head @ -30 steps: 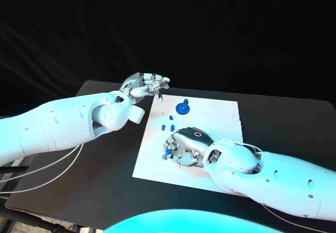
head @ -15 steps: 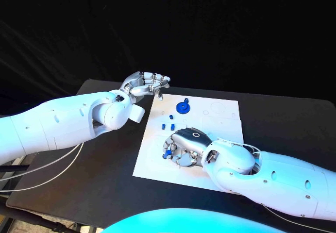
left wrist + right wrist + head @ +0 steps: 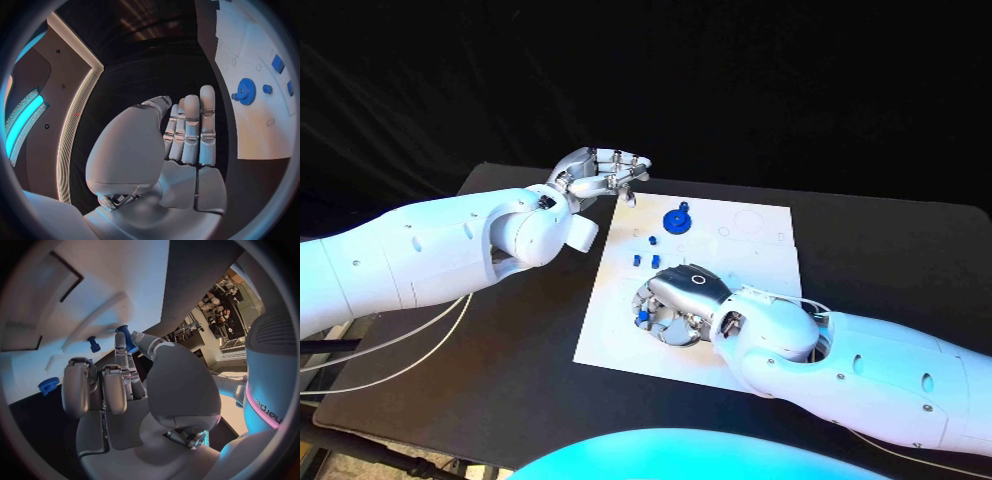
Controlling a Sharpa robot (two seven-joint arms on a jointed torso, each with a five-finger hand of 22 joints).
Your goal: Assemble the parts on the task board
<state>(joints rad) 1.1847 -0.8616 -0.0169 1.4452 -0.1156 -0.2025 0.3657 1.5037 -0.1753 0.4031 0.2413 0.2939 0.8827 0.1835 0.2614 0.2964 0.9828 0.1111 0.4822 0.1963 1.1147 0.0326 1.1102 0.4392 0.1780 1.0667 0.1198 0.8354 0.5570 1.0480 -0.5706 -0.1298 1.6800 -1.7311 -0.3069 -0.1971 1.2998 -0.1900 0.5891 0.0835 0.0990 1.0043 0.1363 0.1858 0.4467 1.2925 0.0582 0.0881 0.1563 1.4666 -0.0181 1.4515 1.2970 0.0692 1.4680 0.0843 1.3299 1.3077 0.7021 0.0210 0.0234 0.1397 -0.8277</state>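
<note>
The white task board [image 3: 750, 250] lies mid-table. A blue gear [image 3: 676, 220] stands near its far edge, with small blue pegs [image 3: 645, 261] closer in. My right hand [image 3: 678, 297] rests low over the board's near left part. It pinches a small blue part [image 3: 643, 317] between thumb and a finger; the right wrist view shows that part [image 3: 124, 332] at the fingertips [image 3: 119, 347], beside a standing peg [image 3: 94, 344]. My left hand [image 3: 600, 178] hovers off the board's far left corner, its fingers [image 3: 190, 130] straight, side by side and holding nothing.
The black table [image 3: 473, 340] extends around the board on all sides. The left wrist view shows the gear [image 3: 245, 91] and three smaller blue parts [image 3: 278, 63] on the board [image 3: 250, 45]. Recessed slots [image 3: 56, 275] mark the board near my right hand.
My right arm has crept a little toward the board's left side, its hand still low over the same spot with the blue part. The left hand has not moved.
</note>
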